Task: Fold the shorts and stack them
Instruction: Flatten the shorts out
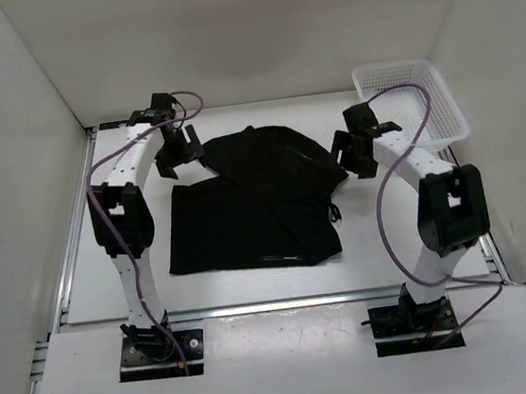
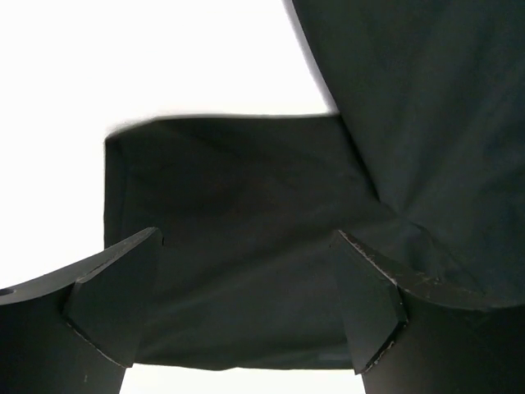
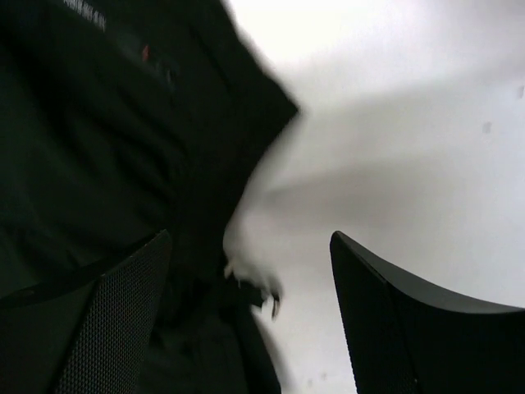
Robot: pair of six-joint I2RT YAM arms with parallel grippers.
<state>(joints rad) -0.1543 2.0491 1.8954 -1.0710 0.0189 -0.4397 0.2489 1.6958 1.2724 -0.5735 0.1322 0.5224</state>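
Note:
Black shorts (image 1: 248,232) lie flat mid-table as a neat rectangle, with a looser black fabric part (image 1: 273,158) lying across their far edge. A small drawstring tip (image 1: 331,213) hangs at their right side. My left gripper (image 1: 185,151) hovers at the fabric's far left corner; in the left wrist view it (image 2: 246,246) is open above the black cloth (image 2: 246,189), holding nothing. My right gripper (image 1: 348,154) is at the fabric's far right edge. In the right wrist view it (image 3: 250,246) is open, with the cloth edge (image 3: 123,148) and drawstring tip (image 3: 271,304) below its jaws.
A white mesh basket (image 1: 413,94) stands at the back right corner of the table. White walls enclose the table on three sides. Purple cables loop off both arms.

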